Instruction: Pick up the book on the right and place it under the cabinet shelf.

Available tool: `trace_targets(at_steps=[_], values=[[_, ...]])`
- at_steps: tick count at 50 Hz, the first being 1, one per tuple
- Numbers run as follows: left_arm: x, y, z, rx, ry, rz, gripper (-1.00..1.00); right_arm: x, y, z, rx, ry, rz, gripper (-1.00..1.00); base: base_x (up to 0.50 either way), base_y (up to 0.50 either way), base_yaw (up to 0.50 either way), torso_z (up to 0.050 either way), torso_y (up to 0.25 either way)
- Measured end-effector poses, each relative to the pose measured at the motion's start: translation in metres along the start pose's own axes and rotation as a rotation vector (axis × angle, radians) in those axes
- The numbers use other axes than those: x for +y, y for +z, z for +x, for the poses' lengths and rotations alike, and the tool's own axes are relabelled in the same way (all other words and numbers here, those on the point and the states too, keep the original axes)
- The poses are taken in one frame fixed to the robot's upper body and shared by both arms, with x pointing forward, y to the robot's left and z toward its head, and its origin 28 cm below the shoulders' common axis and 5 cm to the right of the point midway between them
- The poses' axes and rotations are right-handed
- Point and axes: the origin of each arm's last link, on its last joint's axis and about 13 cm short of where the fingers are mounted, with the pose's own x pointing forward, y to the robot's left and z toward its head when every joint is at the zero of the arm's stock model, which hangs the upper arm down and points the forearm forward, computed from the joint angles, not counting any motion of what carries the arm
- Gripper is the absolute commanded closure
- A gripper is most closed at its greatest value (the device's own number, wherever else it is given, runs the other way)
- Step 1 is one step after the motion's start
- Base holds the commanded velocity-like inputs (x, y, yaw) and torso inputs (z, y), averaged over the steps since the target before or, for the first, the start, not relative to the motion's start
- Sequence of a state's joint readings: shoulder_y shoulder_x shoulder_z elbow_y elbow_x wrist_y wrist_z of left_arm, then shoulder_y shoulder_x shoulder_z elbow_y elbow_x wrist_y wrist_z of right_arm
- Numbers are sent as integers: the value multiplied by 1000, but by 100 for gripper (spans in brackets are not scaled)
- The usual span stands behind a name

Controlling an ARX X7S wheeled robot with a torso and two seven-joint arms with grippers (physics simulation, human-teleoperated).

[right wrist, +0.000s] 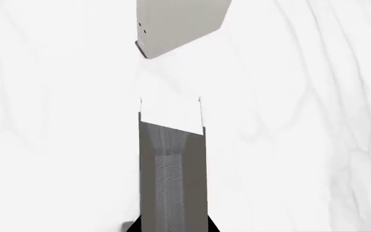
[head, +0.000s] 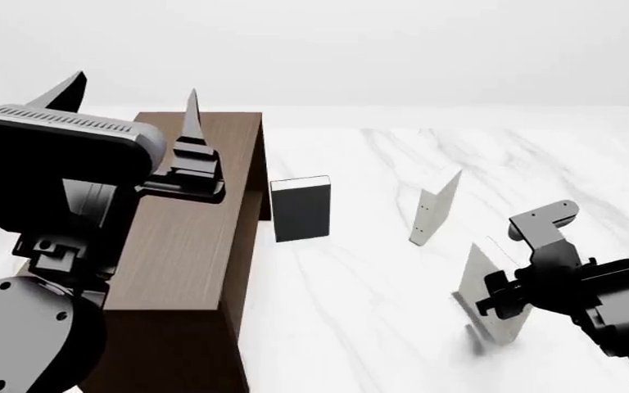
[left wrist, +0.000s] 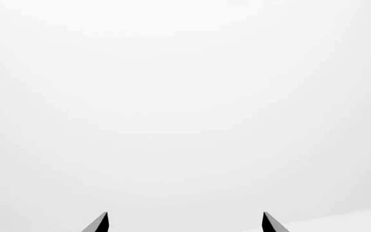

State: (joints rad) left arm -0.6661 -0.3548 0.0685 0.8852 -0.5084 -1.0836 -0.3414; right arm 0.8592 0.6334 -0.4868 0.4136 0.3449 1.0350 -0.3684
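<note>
On white marble floor (head: 359,270) under blank pale walls, the cabinet shelf (head: 189,246) stands at left. Only the head view shows the dark book (head: 300,209); the right wrist view catches the dotted book (right wrist: 172,24) ahead. Right gripper (head: 487,296) is clamped on the book (head: 487,291), upright at right. Left gripper (left wrist: 185,223) is spread wide, empty.

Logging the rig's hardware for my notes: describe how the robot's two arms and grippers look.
Both arms are matte black with blocky, angular housings. The left arm carries a wide dark block with a ribbed grey top edge; its left gripper ends in thin, pointed dark fingers. The right arm has a grey bracket near the right gripper. No cables or markings show.
</note>
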Motion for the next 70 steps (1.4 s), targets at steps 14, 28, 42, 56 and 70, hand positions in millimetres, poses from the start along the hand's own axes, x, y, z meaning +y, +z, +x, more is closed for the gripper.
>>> trace_targets(at_steps=[14,28,42,56,70], values=[[1,-1,-1,-1,2,-1,-100,4,1,-5,3,13,-21,100,0,0,0,0,0],[2,-2,-1,-3,5,-2,-100,11,14,-23,-68,38,-58,100,0,0,0,0,1],[4,-3,-2,-4,11,-2,-100,21,21,-33,-186,88,-53,100,0,0,0,0,1],[4,-5,-2,-5,13,-1,-100,40,10,-33,-358,213,40,100,0,0,0,0,1],[5,-5,-2,-7,16,-1,-100,63,-17,-9,-465,348,203,100,0,0,0,0,1]])
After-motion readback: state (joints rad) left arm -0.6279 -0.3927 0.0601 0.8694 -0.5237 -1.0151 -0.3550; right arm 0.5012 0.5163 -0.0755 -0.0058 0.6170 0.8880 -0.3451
